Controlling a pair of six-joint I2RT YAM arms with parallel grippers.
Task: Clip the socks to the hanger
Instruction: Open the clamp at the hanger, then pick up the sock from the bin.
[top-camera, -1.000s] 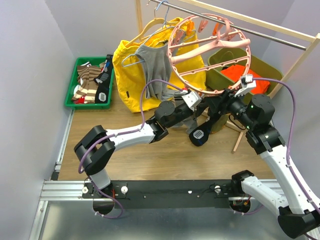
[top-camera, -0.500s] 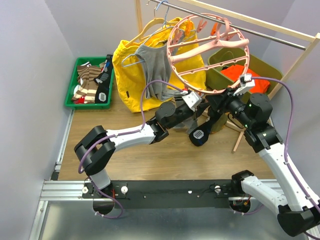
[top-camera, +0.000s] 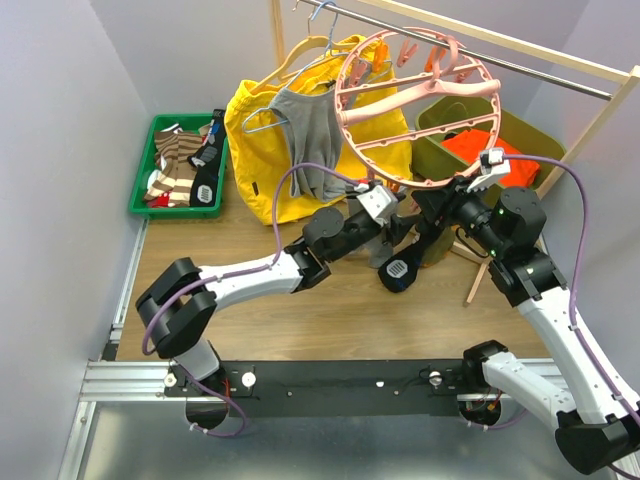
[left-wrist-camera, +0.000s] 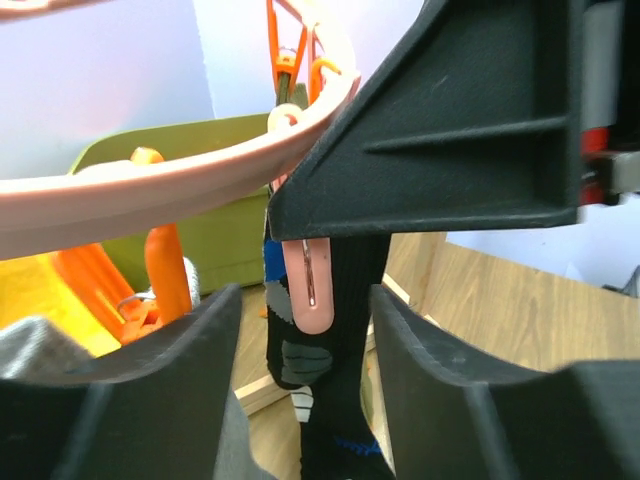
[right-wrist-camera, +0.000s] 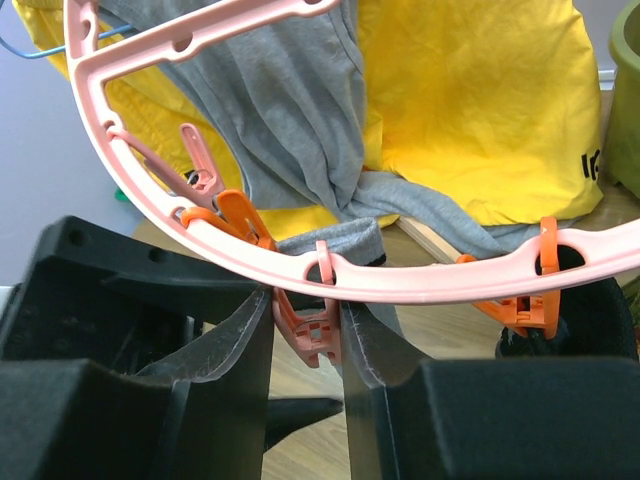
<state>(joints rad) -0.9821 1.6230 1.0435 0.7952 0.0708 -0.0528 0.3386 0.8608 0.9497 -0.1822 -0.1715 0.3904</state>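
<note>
Surface: wooden, both arms reaching across it.
Jacket: yellow, hung behind the hanger.
Hanger: pink ring on the rail, tilted, with clips along its rim.
Sock: black with a white patch, dangling under the ring's near rim; its top is hidden.
Left fingers: apart, with the sock and a pink clip in the gap.
Right fingers: clamped on the pink clip below the rim.
</note>
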